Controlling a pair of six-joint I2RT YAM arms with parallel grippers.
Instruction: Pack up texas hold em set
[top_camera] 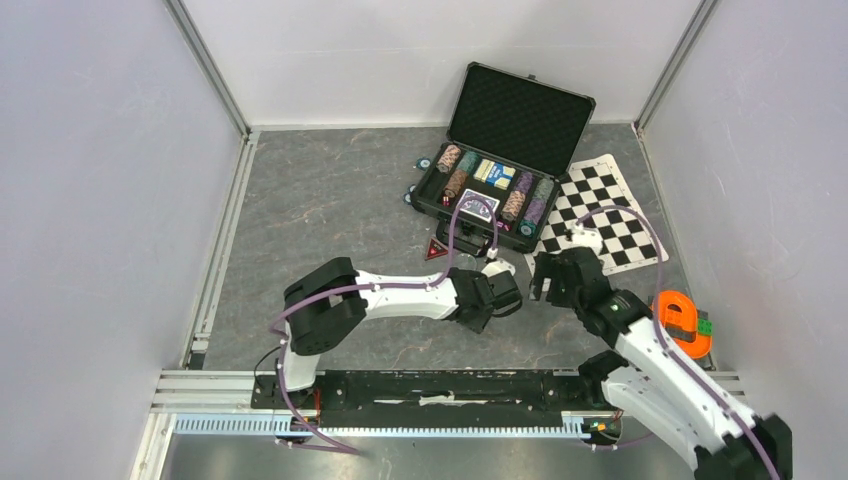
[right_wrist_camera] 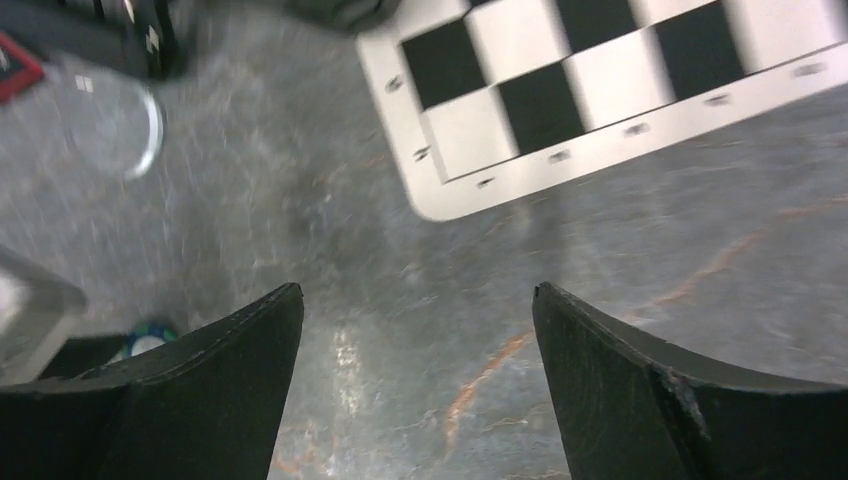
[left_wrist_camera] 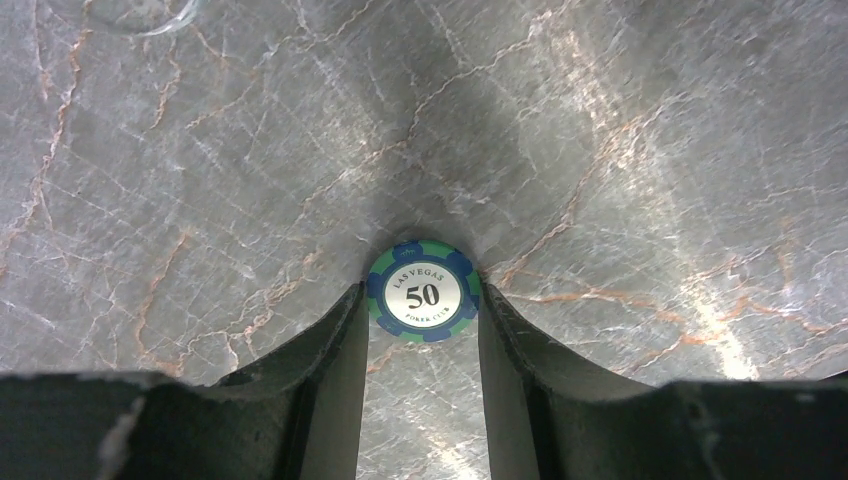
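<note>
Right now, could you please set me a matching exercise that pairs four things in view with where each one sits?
Things:
1. green-and-blue 50 chip
2. checkered mat
3. orange ring
4. red triangular marker

Places:
A. farthest to the right
B. just off the near-left corner of the open black case
C. between the fingertips of the left gripper
D. right beside the case, on its right

Pairs: 1-C, 2-D, 3-A, 4-B
</note>
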